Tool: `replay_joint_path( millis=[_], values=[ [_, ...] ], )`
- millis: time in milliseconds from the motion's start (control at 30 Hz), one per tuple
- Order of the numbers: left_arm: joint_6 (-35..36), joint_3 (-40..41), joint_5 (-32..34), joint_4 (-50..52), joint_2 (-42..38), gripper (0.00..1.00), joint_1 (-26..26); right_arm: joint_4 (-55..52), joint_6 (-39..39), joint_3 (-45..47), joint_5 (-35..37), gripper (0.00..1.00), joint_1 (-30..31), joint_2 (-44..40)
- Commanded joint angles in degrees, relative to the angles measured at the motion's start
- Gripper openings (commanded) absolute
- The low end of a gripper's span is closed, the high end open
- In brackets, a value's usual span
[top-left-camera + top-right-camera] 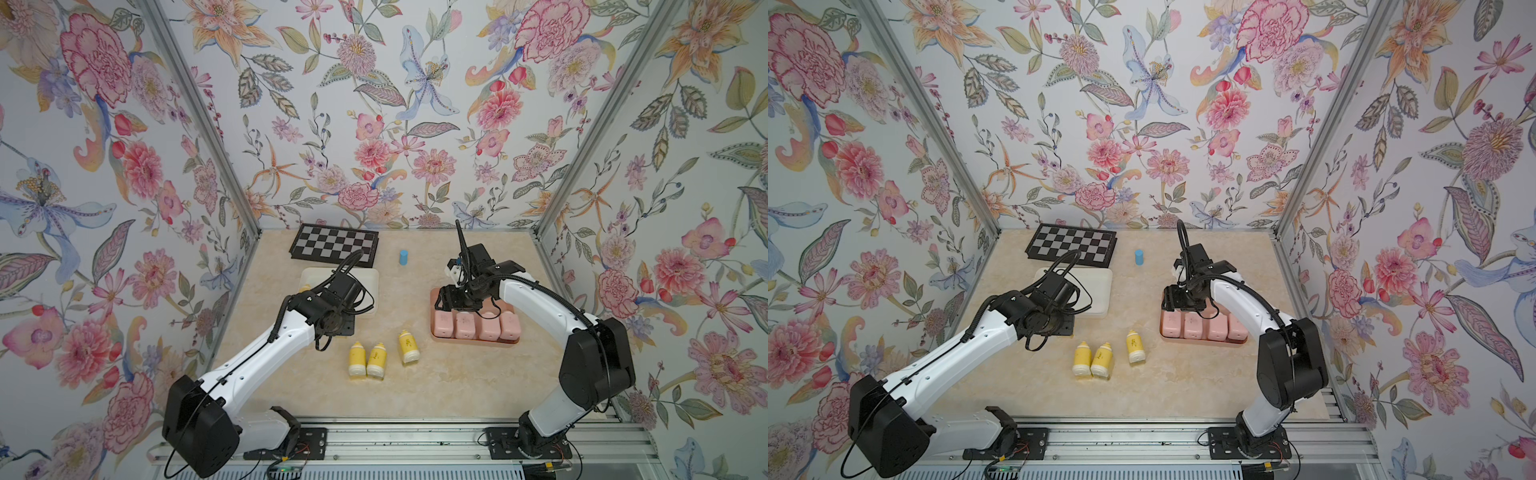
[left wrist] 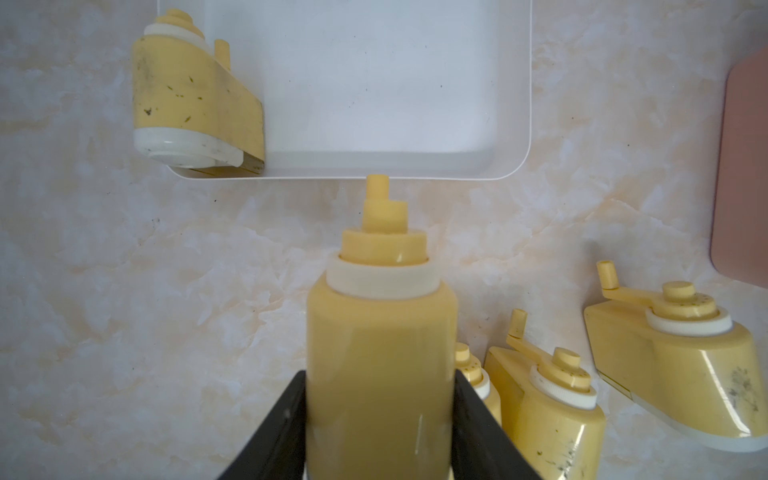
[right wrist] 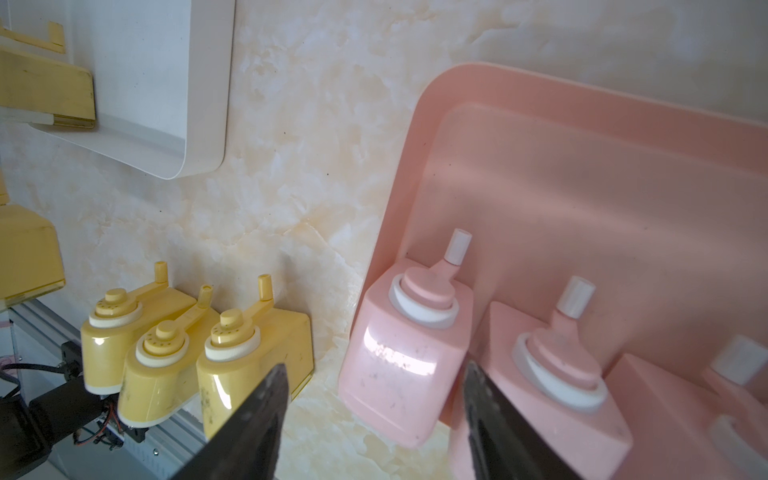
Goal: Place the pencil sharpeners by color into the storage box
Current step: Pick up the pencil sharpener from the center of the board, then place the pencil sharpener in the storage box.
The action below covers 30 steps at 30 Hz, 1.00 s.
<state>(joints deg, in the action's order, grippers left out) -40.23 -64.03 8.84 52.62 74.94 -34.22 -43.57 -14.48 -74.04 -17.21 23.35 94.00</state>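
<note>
Both top views, marbled tabletop [image 1: 457, 374], floral walls [image 1: 374, 124], left fingers [image 2: 270, 436] gripping yellow sharpener [image 2: 380, 353], right fingers [image 3: 249, 415] apart.

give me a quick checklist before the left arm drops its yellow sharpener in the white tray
1. left gripper shut on held yellow sharpener: ok
2. sharpener over white tray: not ok, short of its rim
3. bare floor in tray: ok
4. placed yellow sharpener out of the way: ok, in a corner
5. right gripper clear: ok, at the pink tray
6. height above tray: cannot tell
</note>
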Motion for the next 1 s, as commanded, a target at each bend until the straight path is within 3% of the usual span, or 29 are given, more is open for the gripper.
replay_joint_path(
  millis=[0,567,967],
  values=[
    [2.62,-3.96,-0.50,-1.29,1.42,0.38,1.14,0.31,1.25,-0.91,-0.54,0.68,-0.43,0.05],
    [6.66,-18.46,-2.77,-2.85,13.96,0.37,3.81,0.35,1.78,-0.79,-1.16,0.68,-1.57,0.18],
    [5.09,-21.76,-4.55,-8.12,23.39,0.37,4.05,0.33,2.09,-0.11,-1.47,0.68,-2.57,-0.70]
  ],
)
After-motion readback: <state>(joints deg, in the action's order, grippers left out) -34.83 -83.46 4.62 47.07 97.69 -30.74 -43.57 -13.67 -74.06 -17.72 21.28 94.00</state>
